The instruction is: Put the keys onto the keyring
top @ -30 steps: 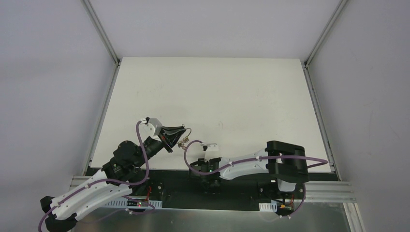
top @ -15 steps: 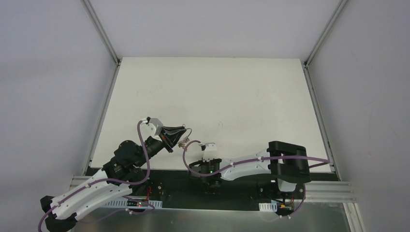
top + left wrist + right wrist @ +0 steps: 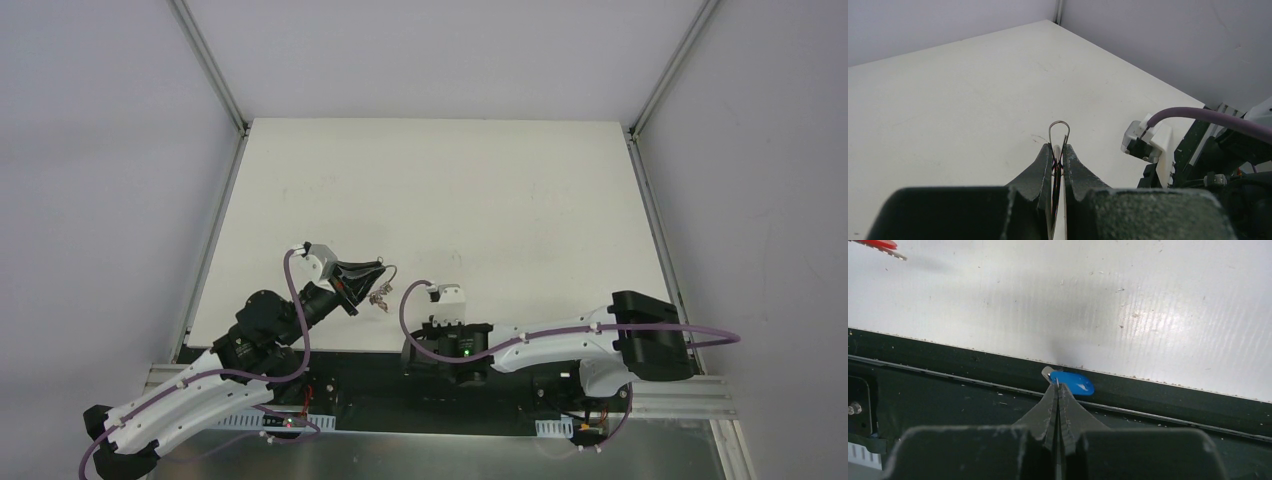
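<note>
While the left hand (image 3: 1058,149) pinches the thin silver metal keyring (image 3: 1059,131), the right hand (image 3: 1058,386) — tips pressed together — touches the oblong blue-headed silver key (image 3: 1075,382) at frame ctr by the desk (image 3: 1098,300) edge; its long axis runs left-right, head rightward. Can't tell if gripped.

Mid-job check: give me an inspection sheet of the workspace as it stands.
Surface: white table, light scuffs.
Job's things: keyring in the left hand; blue key at the table's near edge; red key mostly cut off at the right wrist view's top left.
Clutter: nothing seen.
Hands: left hand shut on keyring; right hand shut, apparently pinching the blue key's end.
Cables: purple cable along each arm, looped at the wrists.
Surroundings: grey walls, metal corner posts.
</note>
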`<act>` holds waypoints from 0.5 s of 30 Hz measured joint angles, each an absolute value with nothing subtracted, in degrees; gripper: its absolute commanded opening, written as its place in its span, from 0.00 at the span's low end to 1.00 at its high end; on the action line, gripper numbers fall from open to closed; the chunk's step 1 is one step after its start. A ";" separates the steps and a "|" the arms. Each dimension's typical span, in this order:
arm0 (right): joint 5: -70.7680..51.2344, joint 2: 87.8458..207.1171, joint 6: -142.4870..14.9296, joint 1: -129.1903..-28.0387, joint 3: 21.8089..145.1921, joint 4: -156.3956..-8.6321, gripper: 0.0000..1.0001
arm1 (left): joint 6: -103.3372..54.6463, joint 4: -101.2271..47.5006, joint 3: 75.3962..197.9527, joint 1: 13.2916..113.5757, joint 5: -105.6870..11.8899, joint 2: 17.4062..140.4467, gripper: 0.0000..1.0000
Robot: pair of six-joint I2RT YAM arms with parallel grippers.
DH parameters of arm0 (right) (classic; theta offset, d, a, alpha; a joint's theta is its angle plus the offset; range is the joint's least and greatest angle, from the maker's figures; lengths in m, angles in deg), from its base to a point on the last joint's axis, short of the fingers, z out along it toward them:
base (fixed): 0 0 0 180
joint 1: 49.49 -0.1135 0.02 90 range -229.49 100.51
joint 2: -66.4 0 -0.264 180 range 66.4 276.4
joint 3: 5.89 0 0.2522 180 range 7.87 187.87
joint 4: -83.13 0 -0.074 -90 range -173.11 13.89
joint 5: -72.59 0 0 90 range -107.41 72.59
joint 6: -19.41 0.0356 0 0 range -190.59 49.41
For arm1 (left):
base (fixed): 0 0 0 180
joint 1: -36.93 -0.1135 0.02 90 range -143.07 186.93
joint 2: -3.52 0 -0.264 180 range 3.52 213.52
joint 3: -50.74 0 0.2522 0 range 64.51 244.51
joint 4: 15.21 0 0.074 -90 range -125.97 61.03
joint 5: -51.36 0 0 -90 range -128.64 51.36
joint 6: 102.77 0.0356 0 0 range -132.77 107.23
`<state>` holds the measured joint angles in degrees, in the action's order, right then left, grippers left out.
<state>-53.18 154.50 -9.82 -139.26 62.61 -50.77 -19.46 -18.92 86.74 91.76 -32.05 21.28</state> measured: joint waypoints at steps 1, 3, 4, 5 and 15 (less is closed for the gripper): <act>-53.53 154.19 -9.80 -139.26 62.59 -50.47 0.00 | -19.46 -18.92 86.74 91.76 -32.05 21.28 0.00; -54.29 153.88 -9.78 -139.33 62.59 -49.81 0.00 | -19.46 -18.92 86.74 91.76 -32.05 21.26 0.00; -54.77 153.64 -9.75 -139.37 62.59 -49.35 0.00 | -19.46 -18.92 86.74 91.76 -32.05 21.26 0.00; -55.32 153.36 -9.75 -139.37 62.59 -48.94 0.00 | -19.46 -18.92 86.74 91.76 -32.05 21.26 0.00; -60.11 146.47 -12.18 -135.00 62.59 -45.83 0.00 | -19.46 -18.92 86.74 91.76 -32.05 21.26 0.00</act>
<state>-60.11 146.47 -12.18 -135.00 62.59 -45.83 -19.46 -18.92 86.74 91.76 -32.05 21.26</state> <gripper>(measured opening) 0.004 0.035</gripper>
